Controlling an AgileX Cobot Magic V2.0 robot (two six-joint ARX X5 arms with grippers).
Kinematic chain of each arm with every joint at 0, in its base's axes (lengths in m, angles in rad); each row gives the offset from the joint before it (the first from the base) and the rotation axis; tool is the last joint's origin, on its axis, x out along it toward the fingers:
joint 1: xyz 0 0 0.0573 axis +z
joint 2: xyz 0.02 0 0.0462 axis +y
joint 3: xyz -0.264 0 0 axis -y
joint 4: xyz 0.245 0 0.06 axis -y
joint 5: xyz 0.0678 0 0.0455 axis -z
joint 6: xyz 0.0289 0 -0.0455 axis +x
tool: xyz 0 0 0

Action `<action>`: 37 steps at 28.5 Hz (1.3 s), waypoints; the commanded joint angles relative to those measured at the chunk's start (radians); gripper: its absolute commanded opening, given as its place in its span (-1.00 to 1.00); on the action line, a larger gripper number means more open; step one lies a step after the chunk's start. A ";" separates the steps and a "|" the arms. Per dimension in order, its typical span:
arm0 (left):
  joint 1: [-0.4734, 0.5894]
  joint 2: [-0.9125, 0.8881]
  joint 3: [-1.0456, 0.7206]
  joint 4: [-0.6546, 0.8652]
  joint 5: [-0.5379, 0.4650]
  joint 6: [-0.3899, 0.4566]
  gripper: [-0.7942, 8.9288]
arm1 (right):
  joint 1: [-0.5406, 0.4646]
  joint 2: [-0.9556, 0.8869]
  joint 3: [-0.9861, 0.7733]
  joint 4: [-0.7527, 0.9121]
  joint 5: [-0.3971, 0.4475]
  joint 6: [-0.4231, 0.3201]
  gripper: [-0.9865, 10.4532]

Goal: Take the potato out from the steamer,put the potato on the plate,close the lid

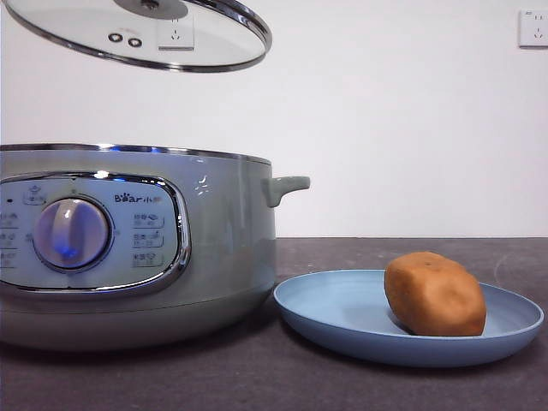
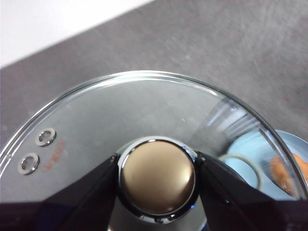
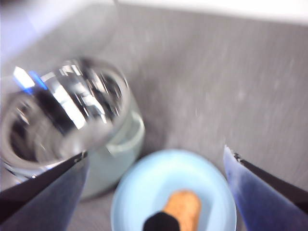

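Observation:
The potato (image 1: pixel 434 293) lies on the light-blue plate (image 1: pixel 334 312), to the right of the steamer (image 1: pixel 128 248). The steamer stands uncovered. The glass lid (image 1: pixel 145 34) hangs tilted high above it. In the left wrist view my left gripper (image 2: pixel 156 175) is shut on the lid's knob (image 2: pixel 156 173), one jaw on each side. Through the glass lid (image 2: pixel 120 115) the plate (image 2: pixel 250 154) and potato (image 2: pixel 284 171) show. My right gripper (image 3: pixel 155 153) is open and empty, high above the plate (image 3: pixel 163 178) and potato (image 3: pixel 185 207). That view is blurred.
The things stand on a dark grey table (image 1: pixel 257 377) before a white wall. A wall socket (image 1: pixel 533 27) sits at the top right, and another (image 1: pixel 175 34) shows through the lid. The steamer's small side handle (image 1: pixel 287 187) points toward the plate.

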 commanded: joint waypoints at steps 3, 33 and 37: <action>0.002 -0.014 -0.047 0.037 0.023 -0.042 -0.85 | 0.000 -0.040 0.107 -0.064 0.013 0.013 -0.01; -0.075 -0.037 -0.448 0.102 -0.081 -0.111 -0.85 | 0.000 -0.021 0.190 -0.103 0.033 0.013 -0.01; -0.075 -0.037 -0.448 0.076 -0.137 -0.098 -0.85 | 0.000 -0.022 0.190 -0.103 0.033 0.013 -0.01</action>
